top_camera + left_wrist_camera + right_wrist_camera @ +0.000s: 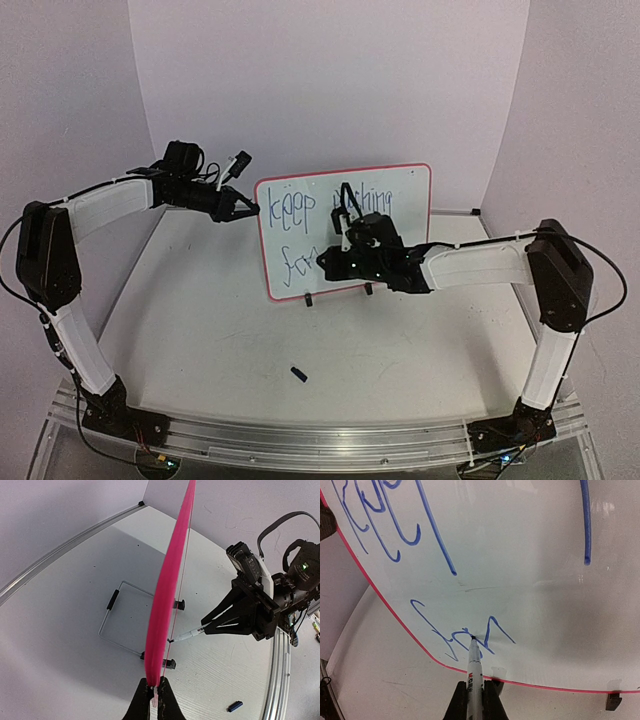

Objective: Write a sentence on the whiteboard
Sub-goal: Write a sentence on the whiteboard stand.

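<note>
The whiteboard (400, 200) stands upright on two black clip feet at mid table. Blue lettering (295, 203) reads "keep" and a second word partly hidden by the right arm, with "for" started below. My left gripper (250, 209) is shut on the board's left edge, seen edge-on as a pink rim (167, 590) between its jaws (155, 692). My right gripper (474, 702) is shut on a white marker (474, 672). The marker tip touches the board (535, 595) at the lower-line letters (492, 627). The right gripper (220, 622) and marker (189, 634) also show in the left wrist view.
A dark blue marker cap (298, 374) lies on the table in front of the board, also in the left wrist view (234, 706). A wire stand (120, 620) props the board from behind. White walls enclose the back and sides.
</note>
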